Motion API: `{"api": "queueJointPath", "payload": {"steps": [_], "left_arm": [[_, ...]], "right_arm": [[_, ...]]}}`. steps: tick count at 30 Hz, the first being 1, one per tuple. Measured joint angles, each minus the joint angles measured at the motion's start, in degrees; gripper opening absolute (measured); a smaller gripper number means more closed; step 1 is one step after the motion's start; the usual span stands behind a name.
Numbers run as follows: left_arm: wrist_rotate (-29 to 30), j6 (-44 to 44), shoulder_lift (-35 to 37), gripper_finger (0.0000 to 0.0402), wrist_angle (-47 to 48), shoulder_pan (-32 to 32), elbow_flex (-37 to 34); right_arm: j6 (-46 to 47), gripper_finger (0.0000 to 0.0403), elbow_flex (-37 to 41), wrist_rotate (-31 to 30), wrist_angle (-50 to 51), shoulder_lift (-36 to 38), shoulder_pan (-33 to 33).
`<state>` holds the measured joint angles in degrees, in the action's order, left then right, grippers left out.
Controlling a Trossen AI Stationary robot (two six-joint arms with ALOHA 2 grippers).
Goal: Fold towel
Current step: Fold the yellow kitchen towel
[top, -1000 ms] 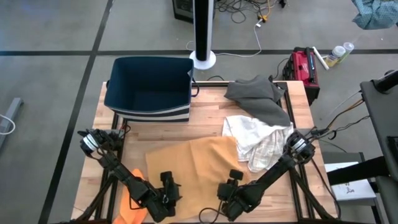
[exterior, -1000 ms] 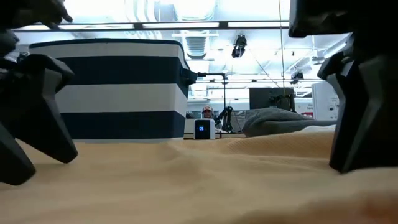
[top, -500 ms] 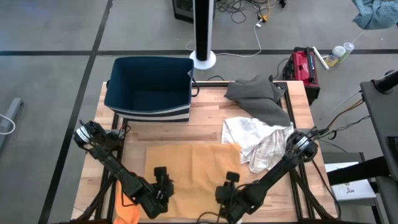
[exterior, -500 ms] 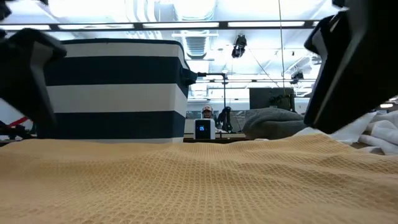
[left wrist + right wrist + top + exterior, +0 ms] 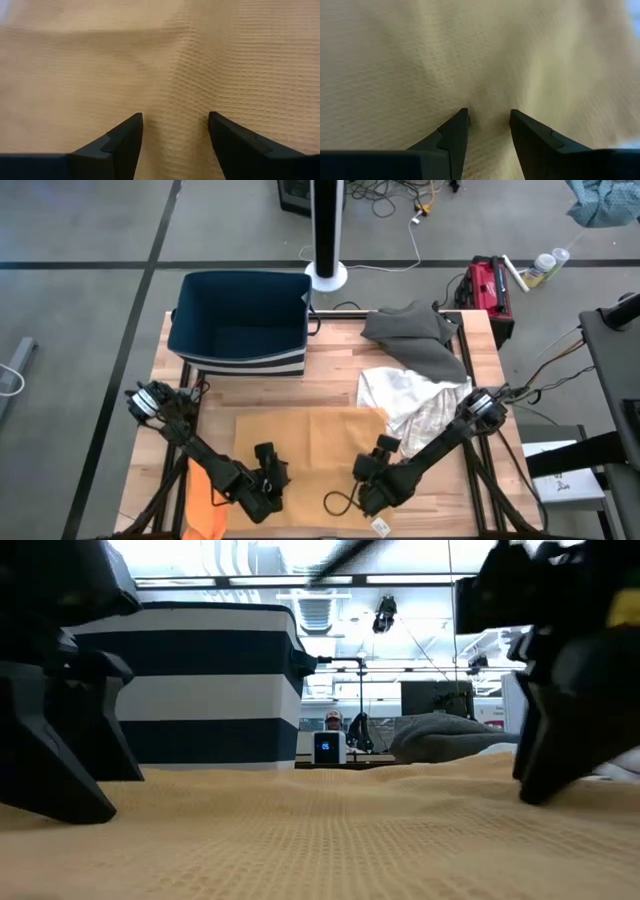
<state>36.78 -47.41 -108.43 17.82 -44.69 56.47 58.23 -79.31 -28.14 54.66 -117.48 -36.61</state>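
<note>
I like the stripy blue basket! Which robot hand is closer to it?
The left gripper. It sits on the tan towel almost straight below the basket in the high view. The right gripper is farther over, toward the white cloth.

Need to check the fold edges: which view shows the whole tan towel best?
The high view: the tan towel lies flat, most of its edges visible, though the arms cover part of its near edge. The low view shows only its weave edge-on; both wrist views show close-up patches between open tool fingers.
</note>
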Motion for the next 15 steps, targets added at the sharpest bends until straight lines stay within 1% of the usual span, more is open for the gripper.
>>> {"api": "queueJointPath", "payload": {"steps": [3,7,9,10,12,15], "left_arm": [[-0.32,-0.18,0.36,0.022,-1.29,0.01,-0.53],[-1.84,3.84,1.47,0.0231,-3.07,-0.49,0.15],[-1.47,5.8,2.5,0.0237,-3.36,-0.54,0.53],[-0.33,6.18,2.85,0.0239,-3.5,-0.51,0.63],[1.73,6.45,3.26,0.0242,-3.26,0.0,0.35],[2.63,6.27,3.3,0.0241,-3.29,1.16,-0.54]], "right_arm": [[0.75,0.0138,-0.18,-2.14,0.75,0.25,0.23],[-1.3,0.0132,-1.49,-3.63,-1.95,0.4,-0.39],[-3.36,0.0131,-1.51,-4.64,-6.07,0.43,-0.29],[-4.29,0.0131,-1.19,-5.19,-8.69,0.42,-0.25],[-7.34,0.0133,-0.26,-5.68,-15.71,0.22,0.12],[-12.29,0.0138,1.19,-5.33,-24.66,-0.99,1.0]]}}
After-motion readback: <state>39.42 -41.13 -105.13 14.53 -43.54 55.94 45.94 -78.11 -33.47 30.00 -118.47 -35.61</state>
